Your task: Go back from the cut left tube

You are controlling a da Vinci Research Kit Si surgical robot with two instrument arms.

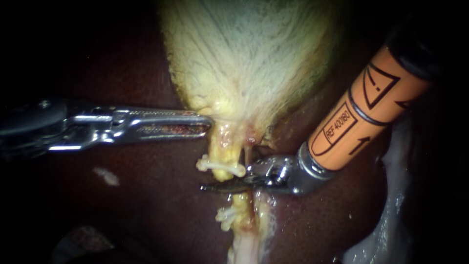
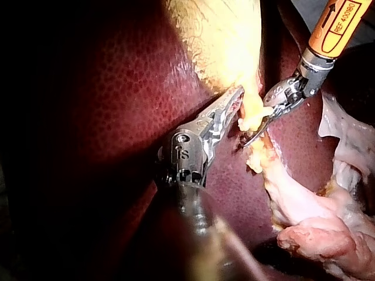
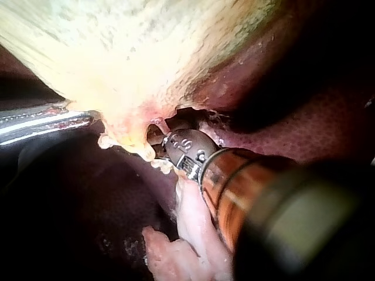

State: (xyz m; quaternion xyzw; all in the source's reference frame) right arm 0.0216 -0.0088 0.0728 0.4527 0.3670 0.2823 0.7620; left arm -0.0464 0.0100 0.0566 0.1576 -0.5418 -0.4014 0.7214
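Left tube (image 1: 225,146) lies cut below the gallbladder (image 1: 249,54). The upper clip (image 1: 220,166) sits on its stump and the lower clip (image 1: 225,215) on the piece towards 6 o'clock. Right instrument (image 1: 220,187): blades pressed together, lying across the gap, pointing to 9 o'clock. Left instrument (image 1: 205,123): jaws pinching the gallbladder's neck. The orange shaft (image 1: 371,107) hides the liver (image 1: 146,210) at 3 o'clock.

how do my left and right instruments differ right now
The left instrument has long silver windowed jaws, shut on the gallbladder; the right instrument has thin dark blades, shut and holding nothing. The left lies level; the right slants in, orange-sleeved. Both tips sit beside the tube.
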